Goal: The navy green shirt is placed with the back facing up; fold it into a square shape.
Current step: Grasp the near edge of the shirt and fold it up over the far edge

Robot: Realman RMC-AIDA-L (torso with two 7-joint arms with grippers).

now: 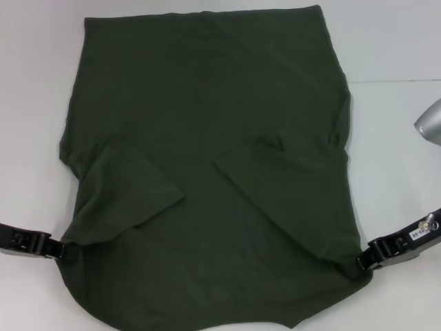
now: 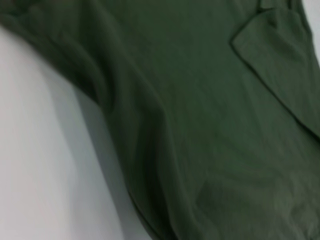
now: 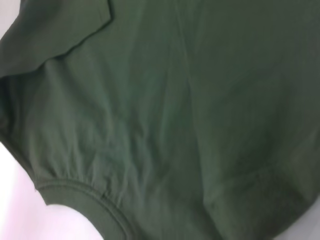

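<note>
The navy green shirt (image 1: 213, 152) lies plain side up across the white table, with both sleeves folded in over its body. My left gripper (image 1: 63, 251) is at the shirt's near left corner, shut on the fabric, which bunches toward it. At the near right corner my right gripper (image 1: 360, 263) is shut on the cloth the same way. In the left wrist view the shirt (image 2: 200, 125) hangs in folds above its shadow on the table. The right wrist view shows the shirt (image 3: 175, 110) and its ribbed collar (image 3: 80, 192).
The white table (image 1: 393, 41) shows bare around the shirt on both sides. A silver-grey part of the robot (image 1: 431, 124) juts in at the right edge. The shirt's near collar end runs off the bottom of the head view.
</note>
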